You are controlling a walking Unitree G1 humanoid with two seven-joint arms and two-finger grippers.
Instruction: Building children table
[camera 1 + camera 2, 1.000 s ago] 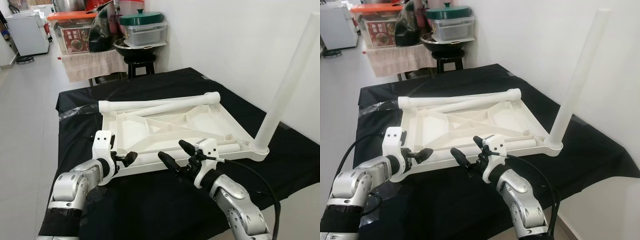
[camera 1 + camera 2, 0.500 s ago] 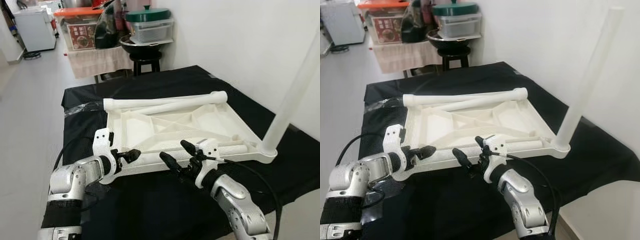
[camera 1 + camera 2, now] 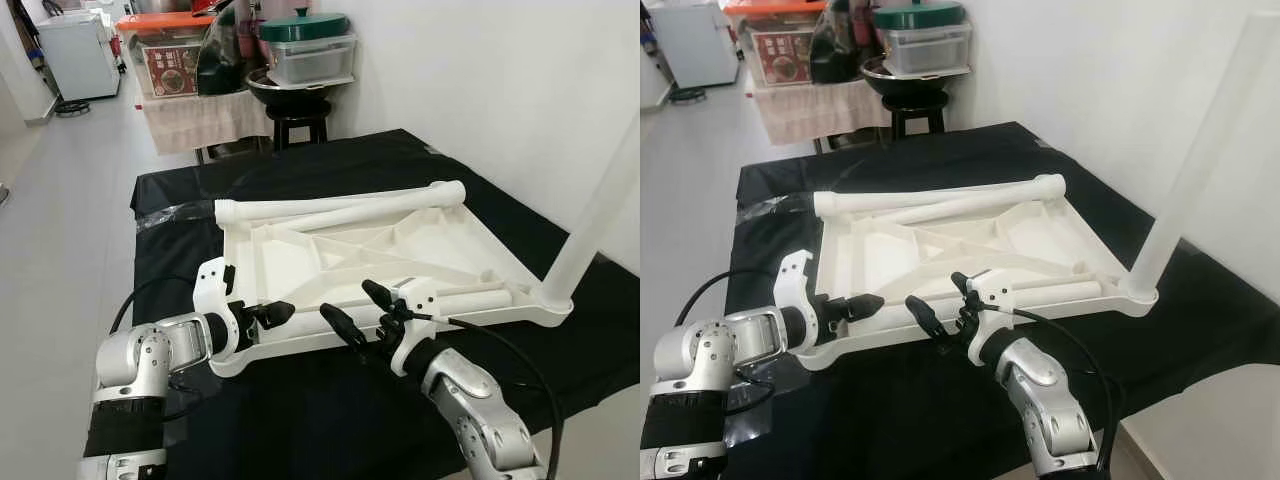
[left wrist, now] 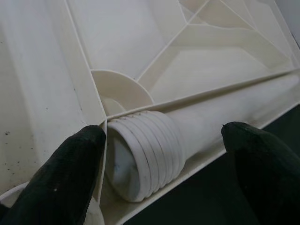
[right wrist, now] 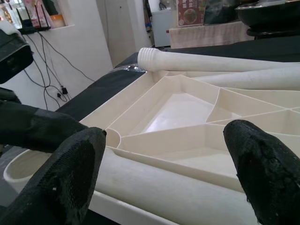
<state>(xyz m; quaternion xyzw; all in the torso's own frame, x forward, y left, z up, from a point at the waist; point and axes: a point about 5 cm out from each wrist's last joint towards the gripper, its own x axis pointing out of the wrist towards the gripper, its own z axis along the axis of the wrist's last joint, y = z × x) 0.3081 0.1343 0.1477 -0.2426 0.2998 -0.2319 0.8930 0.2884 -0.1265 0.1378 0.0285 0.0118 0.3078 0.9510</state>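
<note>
A white plastic tabletop (image 3: 400, 235) lies upside down on a black-covered table. One white leg (image 3: 600, 215) stands upright in its near right corner. Two loose legs (image 3: 340, 203) lie along its far edge. Another leg (image 3: 475, 299) lies inside the near rim. My left gripper (image 3: 268, 314) is at the near left corner, open, its fingers (image 4: 61, 183) either side of that leg's threaded end (image 4: 145, 154). My right gripper (image 3: 358, 310) hovers open over the middle of the near rim, its fingertips (image 5: 262, 164) apart above the lying leg (image 5: 178, 183).
The black cloth (image 3: 160, 250) hangs over the table's edges, with grey floor (image 3: 60, 200) to the left. A white wall runs along the right. Behind the table stand a stool with a pot and lidded container (image 3: 305, 60) and a cloth-draped stand with boxes (image 3: 190, 100).
The whole picture has shifted because the camera moved. Both grippers keep about the same places along the tabletop's near rim, both open.
</note>
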